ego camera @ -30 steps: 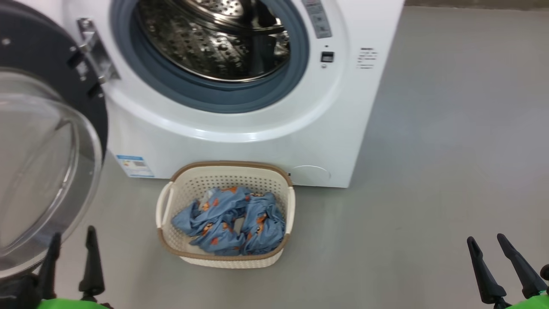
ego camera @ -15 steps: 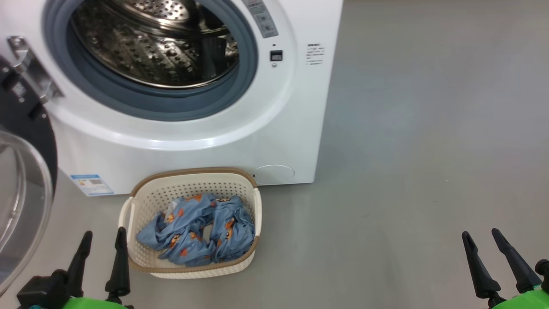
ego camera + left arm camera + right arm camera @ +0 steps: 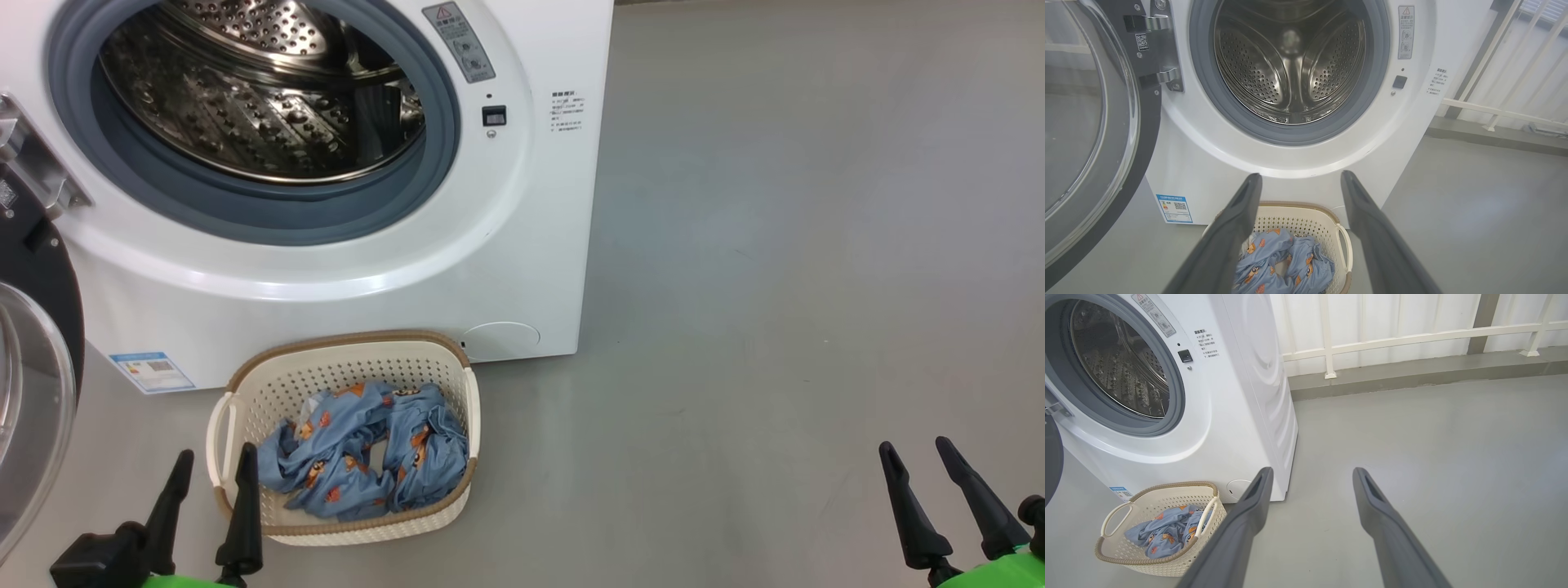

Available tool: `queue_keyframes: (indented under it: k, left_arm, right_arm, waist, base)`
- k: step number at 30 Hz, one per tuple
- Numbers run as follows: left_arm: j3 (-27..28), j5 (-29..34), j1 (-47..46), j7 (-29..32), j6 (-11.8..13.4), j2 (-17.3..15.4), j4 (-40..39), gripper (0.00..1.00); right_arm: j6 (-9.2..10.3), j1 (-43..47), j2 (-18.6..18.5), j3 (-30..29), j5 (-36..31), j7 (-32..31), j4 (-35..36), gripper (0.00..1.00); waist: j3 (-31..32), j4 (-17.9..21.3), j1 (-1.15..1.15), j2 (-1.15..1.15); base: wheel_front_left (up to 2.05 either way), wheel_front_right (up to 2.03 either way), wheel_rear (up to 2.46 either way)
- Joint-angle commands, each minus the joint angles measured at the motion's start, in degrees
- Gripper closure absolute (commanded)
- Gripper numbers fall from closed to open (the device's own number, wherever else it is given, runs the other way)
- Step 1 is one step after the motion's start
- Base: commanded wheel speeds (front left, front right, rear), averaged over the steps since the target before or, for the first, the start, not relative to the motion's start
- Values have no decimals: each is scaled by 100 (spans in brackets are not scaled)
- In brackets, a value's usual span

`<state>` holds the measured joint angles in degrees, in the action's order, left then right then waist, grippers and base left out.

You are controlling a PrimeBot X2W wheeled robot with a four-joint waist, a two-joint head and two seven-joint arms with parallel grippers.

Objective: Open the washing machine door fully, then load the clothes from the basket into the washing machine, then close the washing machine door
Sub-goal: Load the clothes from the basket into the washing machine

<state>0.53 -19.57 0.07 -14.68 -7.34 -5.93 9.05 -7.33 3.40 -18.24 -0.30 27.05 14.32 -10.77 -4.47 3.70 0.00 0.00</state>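
The white washing machine (image 3: 522,245) stands with its steel drum (image 3: 253,98) exposed. Its black glass-windowed door (image 3: 33,392) hangs swung out at the far left; in the left wrist view the door (image 3: 1090,122) takes up that view's left side. On the floor against the machine's front sits the cream basket (image 3: 224,425) holding the light-blue printed clothes (image 3: 367,449). My left gripper (image 3: 214,462) is open just in front of the basket's near-left rim, nothing between its fingers. My right gripper (image 3: 914,454) is open over bare floor, far to the basket's right.
Grey floor (image 3: 775,286) stretches to the right of the machine. A white railing (image 3: 1412,335) and a low kerb run behind the machine. A blue label (image 3: 151,371) marks the machine's lower left corner.
The head camera has swung right: machine, door and basket have slid left in the picture. The left gripper now shows beside the basket instead of under the door. Both grippers stay open.
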Motion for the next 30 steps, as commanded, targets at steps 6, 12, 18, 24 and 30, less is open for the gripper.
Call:
queue_keyframes:
  k: [6,12,18,24,30]
  left_arm:
    - [147,-121,-100,-32,-14,-124,-114,0]
    - [70,-249,-111,-32,-14,-199,-71,0]
    - [-3,-295,-124,-32,-14,-246,-22,0]
    - [-6,-336,-177,-32,-14,-265,9,0]
    - [0,-294,-230,-32,-14,-274,14,0]
  right_arm:
    - [-16,-52,-117,108,-24,68,125,0]
    - [-16,-77,-104,135,-19,68,128,0]
    - [-16,-100,-86,138,-19,68,125,0]
    - [-16,-151,-56,117,-13,68,136,0]
    - [-16,-162,-19,94,-17,68,144,0]
  waist:
    - [38,-41,0,0]
    - [29,-51,0,0]
    - [-15,-35,0,0]
    - [-82,17,0,0]
    - [-128,55,0,0]
  base:
    - [0,0,0]
    - [5,-21,15]
    - [52,-109,56]
    - [85,-141,56]
    - [85,-137,52]
